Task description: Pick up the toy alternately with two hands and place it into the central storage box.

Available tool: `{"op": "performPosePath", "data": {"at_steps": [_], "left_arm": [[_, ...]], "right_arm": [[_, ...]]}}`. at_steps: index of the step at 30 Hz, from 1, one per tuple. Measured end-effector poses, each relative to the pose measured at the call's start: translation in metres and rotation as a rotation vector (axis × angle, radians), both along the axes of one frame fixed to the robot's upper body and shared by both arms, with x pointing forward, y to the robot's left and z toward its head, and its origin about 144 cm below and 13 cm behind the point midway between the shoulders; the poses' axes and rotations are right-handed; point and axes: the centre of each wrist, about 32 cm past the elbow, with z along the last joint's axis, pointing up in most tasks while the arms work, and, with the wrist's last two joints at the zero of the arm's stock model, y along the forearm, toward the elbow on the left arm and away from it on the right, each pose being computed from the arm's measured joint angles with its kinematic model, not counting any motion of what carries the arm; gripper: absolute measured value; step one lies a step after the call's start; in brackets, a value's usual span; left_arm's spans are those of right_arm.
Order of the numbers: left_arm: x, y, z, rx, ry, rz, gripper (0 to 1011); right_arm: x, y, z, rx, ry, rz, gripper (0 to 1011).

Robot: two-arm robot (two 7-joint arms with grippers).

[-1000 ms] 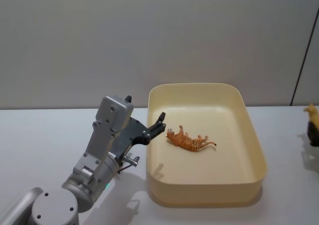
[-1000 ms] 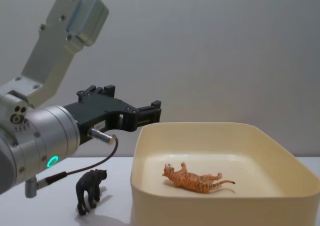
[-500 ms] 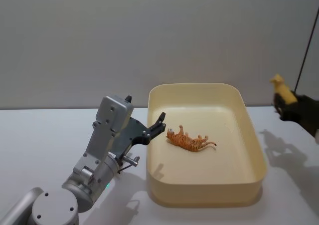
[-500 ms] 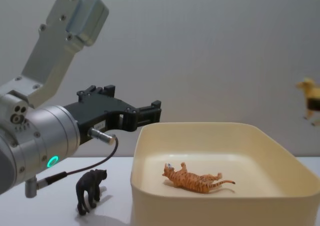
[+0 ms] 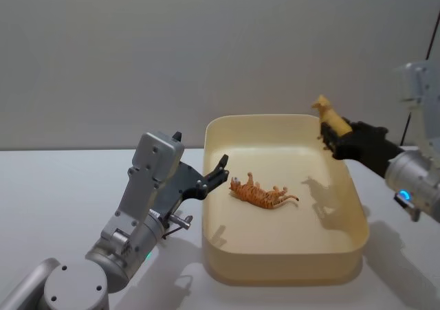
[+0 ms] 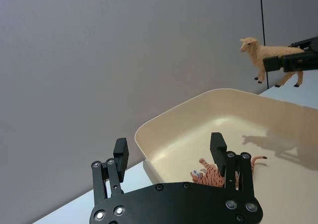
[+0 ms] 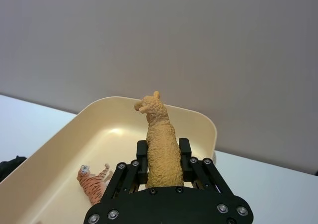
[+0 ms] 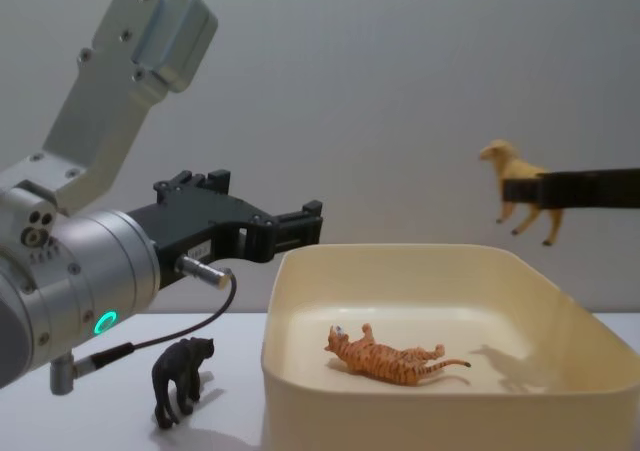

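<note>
Toy animal point(image 5: 328, 117), tan with a long neck, hangs in the air over the far right corner of the box point(image 5: 275, 119). The right end effector point(image 5: 331, 138) pinches it by the middle of its body, one finger on each side, and the toy's head and legs stick out free. It looks like hard plastic, so I think it is light and stiff and will not bend or squash. Its skin looks bumpy, but it could still slip if the hold is weak. The fat body is the best place to hold. The thin legs and neck are poor spots.

A striped tiger point(image 5: 262, 193) lies on its side on the box floor, near the middle, right next to the tan toy's shadow.

The left end effector point(image 6: 169, 144) hovers just beside the left rim of the box with its fingers spread wide and nothing between them.

On the bench point(image 5: 69, 186), near the left wall of the box, a black animal point(image 8: 181, 377) stands on its four legs. It looks small and hard too, so its body is where to take it.
</note>
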Motion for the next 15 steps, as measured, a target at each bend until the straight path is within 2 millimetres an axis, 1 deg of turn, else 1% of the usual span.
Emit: {"op": "performPosePath", "data": {"at_steps": [4,6,8,9,11,12,15], "left_arm": [[0.000,0.000,0.000,0.000,0.000,0.000,1001],[0.000,0.000,0.000,0.000,0.000,0.000,1001],[0.000,0.000,0.000,0.000,0.000,0.000,1001],[0.000,0.000,0.000,0.000,0.000,0.000,1001],[0.000,0.000,0.000,0.000,0.000,0.000,1001],[0.000,0.000,0.000,0.000,0.000,0.000,1001],[0.000,0.000,0.000,0.000,0.000,0.000,1001]], "right_arm": [[0.004,0.010,-0.001,-0.018,0.017,0.028,362],[0.005,0.013,-0.001,-0.022,0.021,0.035,429],[0.006,0.016,-0.001,-0.027,0.026,0.045,470],[0.007,0.018,-0.001,-0.031,0.029,0.051,534],[0.008,0.020,-0.001,-0.034,0.033,0.056,565],[0.008,0.021,-0.002,-0.036,0.034,0.058,615],[0.009,0.024,-0.002,-0.041,0.038,0.066,698]]}}
